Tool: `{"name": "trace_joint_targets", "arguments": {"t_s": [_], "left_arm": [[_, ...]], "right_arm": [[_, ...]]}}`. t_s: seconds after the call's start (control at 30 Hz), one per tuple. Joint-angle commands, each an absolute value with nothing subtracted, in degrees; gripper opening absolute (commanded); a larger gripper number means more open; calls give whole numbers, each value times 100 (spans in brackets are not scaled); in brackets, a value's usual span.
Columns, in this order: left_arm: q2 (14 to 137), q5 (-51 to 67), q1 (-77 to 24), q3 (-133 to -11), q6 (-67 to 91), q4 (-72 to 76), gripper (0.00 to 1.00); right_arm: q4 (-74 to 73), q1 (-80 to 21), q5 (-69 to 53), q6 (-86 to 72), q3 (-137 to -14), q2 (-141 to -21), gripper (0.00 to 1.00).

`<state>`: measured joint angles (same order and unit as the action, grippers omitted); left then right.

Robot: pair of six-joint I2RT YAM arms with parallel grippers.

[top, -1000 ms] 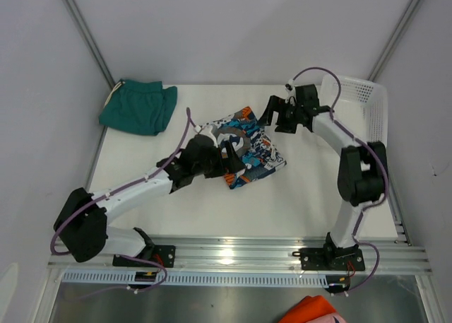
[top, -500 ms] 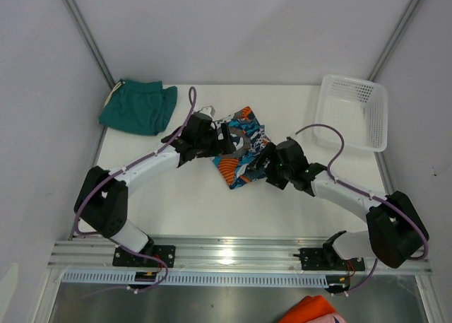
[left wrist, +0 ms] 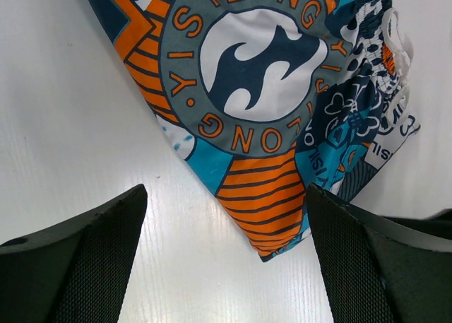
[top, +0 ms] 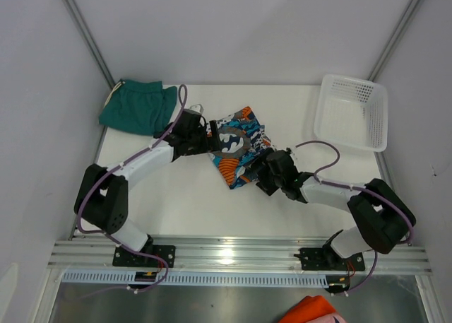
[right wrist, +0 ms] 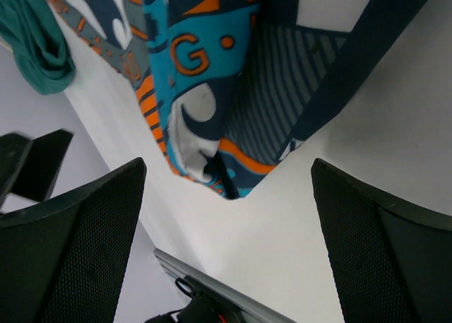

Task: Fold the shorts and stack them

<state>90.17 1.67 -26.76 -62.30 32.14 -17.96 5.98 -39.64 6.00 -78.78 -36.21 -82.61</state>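
Printed shorts (top: 240,152) lie in a compact, layered shape on the table (top: 183,203), directly between the two grippers.

Left gripper (top: 210,141): fingers (left wrist: 85,259) are spread wide with nothing held. The round logo patch and the orange-striped corner of the printed shorts lie just ahead of the fingertips.

Right gripper (top: 260,171): fingers (right wrist: 381,245) are spread wide with nothing held. The same corner of the printed shorts lies just ahead of them, with stacked fabric layers visible at its edge. Contact with the fabric cannot be determined for this gripper.

Teal shorts (top: 138,107) lie in a loose heap behind and outboard of the left gripper, well apart from the printed pair. White mesh basket (top: 353,111) stands outboard of the right gripper, well apart from it.
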Motion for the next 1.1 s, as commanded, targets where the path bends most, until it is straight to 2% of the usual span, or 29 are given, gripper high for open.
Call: {"name": "trace_joint_targets", "arguments": {"t_s": [0.0, 0.3, 0.5, 0.53, 0.7, 0.73, 0.83, 0.97, 1.07], "left_arm": [[8578, 79, -2654, -6285, 2988, -1846, 95], [8139, 62, -2637, -6021, 2944, -1863, 95], [8086, 35, -2628, -5977, 2927, -1855, 95], [8077, 26, -2628, -5968, 2927, -1863, 95], [8060, 26, -2610, -5889, 2918, -1846, 95], [8060, 35, -2610, -5889, 2918, -1828, 95], [8086, 35, -2602, -5862, 2883, -1811, 95], [8173, 70, -2584, -5915, 2830, -1758, 95], [8305, 97, -2566, -6029, 2672, -1758, 95]], "right_arm": [[1160, -4025, 896, -8279, -3709, -8656, 99], [1485, -4034, 1160, -8894, -3919, -9596, 97], [1748, -4025, 1397, -8938, -4096, -10063, 76], [1845, -3999, 1424, -8904, -4078, -10116, 65], [2109, -3736, 1346, -8184, -3947, -10037, 38], [2309, -3674, 1249, -8035, -3885, -9994, 26], [2339, -3332, 608, -7253, -3727, -9870, 0], [1444, -2945, -542, -5690, -4181, -9826, 0], [-66, -2900, -1317, -4065, -4622, -9870, 0]]}}
